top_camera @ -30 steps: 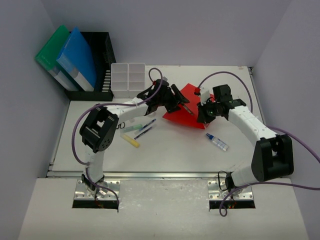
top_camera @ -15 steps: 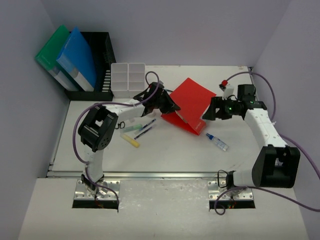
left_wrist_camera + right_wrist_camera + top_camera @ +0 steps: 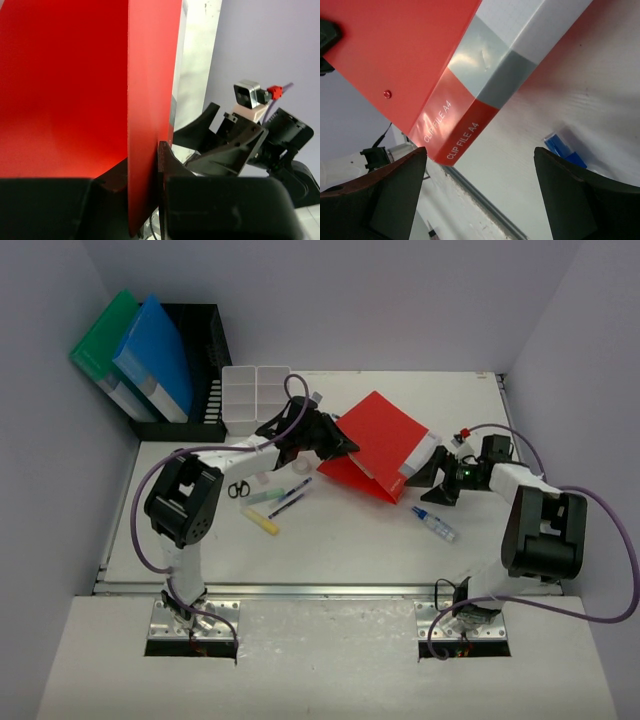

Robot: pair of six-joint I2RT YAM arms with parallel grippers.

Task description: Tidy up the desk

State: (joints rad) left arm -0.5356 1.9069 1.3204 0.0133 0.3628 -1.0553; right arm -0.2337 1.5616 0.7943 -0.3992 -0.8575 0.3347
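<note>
While the red clip file (image 3: pixel 385 440) sits tilted over the middle of the desk (image 3: pixel 350 555), the left gripper (image 3: pixel 335 445) has hold of it on the side facing the tray. The left wrist view shows the thin red cover pinched tight between the two black fingers (image 3: pixel 167 170). The right gripper (image 3: pixel 432 475) stands just off the file's opposite end with its jaws spread wide and nothing between them. From its own camera, the spine lettered "CLIP FILE A4" lies ahead of the fingertips, apart from them. I can't tell whether the file's lower edge touches the tabletop. The desk itself is the big white surface under everything, with its silver rail (image 3: pixel 300 590) along the near edge by the arm bases. On it lie a small blue-capped bottle (image 3: pixel 435 524) near the right gripper, some pens (image 3: pixel 285 498), a yellow marker (image 3: pixel 262 523) and scissors (image 3: pixel 238 489).
</note>
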